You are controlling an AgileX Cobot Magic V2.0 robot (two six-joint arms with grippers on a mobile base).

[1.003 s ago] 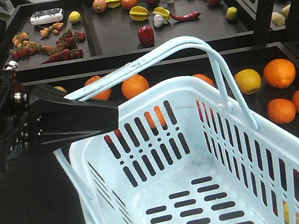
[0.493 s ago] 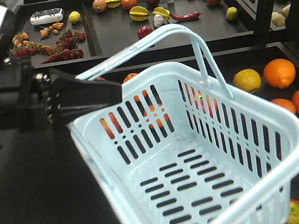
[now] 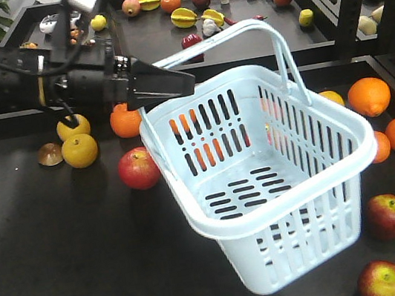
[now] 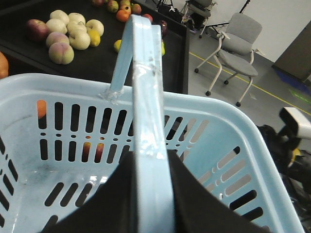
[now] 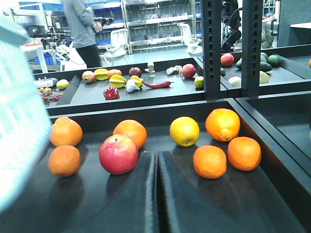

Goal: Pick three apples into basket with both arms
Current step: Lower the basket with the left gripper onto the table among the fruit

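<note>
Left tool [image 3: 180,84] is clamped on the handle [image 3: 240,36] of the basket [image 3: 304,251]. In the wrist view the hoop runs straight between the black fingers [image 4: 194,204]. The basket hangs tilted over the desk [image 3: 64,252], empty. Its low front corner is near the desk; we cannot tell if it touches.

Right tool [image 5: 156,194] is closed on nothing, low over the desk. It faces a red apple [image 5: 118,154] set among oranges [image 5: 226,124]. We cannot tell which of the three apples this is.

No apple is in the basket. The first apple [image 3: 138,168] lies just beside the basket's left wall. The second apple [image 3: 389,215] and third apple [image 3: 385,280] lie on the desk at its right front.

Risks, as we judge them:
- The hoop is thin and smooth, so the basket may swing or turn in the grip. An apple dropped onto the sloping floor would roll to the low corner and tug it further.
- The first apple sits close to the wall. Lowering the basket there could pin it or send it rolling toward the yellow fruits [image 3: 80,150].
- Closed, the right tool would only shove a fruit, so it must spread first. With oranges this near, we expect nudged neighbours or a wrong pick.
- An arm reaching over the rim could strike the raised handle.
</note>
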